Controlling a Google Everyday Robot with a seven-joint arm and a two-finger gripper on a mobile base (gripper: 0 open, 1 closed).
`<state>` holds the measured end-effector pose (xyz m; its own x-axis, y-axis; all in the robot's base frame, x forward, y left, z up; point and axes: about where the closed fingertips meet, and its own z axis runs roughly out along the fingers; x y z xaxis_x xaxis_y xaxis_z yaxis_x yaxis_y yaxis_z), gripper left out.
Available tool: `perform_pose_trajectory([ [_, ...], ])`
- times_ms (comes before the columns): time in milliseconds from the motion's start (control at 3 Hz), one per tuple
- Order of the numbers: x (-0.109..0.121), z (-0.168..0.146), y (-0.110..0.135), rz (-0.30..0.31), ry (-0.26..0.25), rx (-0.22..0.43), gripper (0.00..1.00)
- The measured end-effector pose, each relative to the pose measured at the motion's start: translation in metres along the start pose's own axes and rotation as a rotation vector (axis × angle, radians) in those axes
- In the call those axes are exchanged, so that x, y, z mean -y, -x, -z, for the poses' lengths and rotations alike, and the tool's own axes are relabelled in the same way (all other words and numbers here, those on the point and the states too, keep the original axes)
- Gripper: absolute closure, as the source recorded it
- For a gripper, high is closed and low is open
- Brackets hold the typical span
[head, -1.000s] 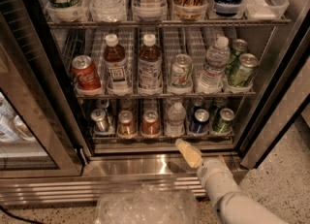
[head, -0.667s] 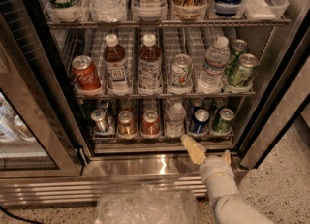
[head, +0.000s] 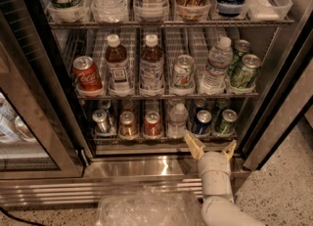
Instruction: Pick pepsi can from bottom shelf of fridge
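gripper [head: 211,146] open wide and empty, low in front of the fridge [head: 146,169]
the fridge's top is cut off by the frame edge. on the bottom shelf [head: 122,141] the pepsi can [head: 202,121] sits between a water bottle [head: 177,120] and a green can [head: 226,121], its lower part hidden behind the front rail. the tan fingers [head: 194,146] hover just below it, holding nothing.

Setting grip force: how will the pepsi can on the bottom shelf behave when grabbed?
The pepsi can looks like smooth metal, so probably slippery and easily dented. Hemmed between the water bottle and green can, it likely won't tip sideways. The gripper hovers open before the bottom shelf.
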<state>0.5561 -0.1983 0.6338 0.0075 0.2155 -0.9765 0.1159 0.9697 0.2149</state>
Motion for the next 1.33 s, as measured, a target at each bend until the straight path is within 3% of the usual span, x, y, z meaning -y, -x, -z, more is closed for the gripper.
perform_pose_trajectory([
  [333,-0.007,0.008,-0.009,0.103,-0.031,0.024,0.00],
  [667,0.001,0.008,-0.003,0.117,-0.062,0.042,0.00],
  [1000,0.001,0.008,-0.003,0.118,-0.062,0.042,0.00],
  [1333,0.001,0.001,-0.018,0.182,-0.091,0.054,0.19],
])
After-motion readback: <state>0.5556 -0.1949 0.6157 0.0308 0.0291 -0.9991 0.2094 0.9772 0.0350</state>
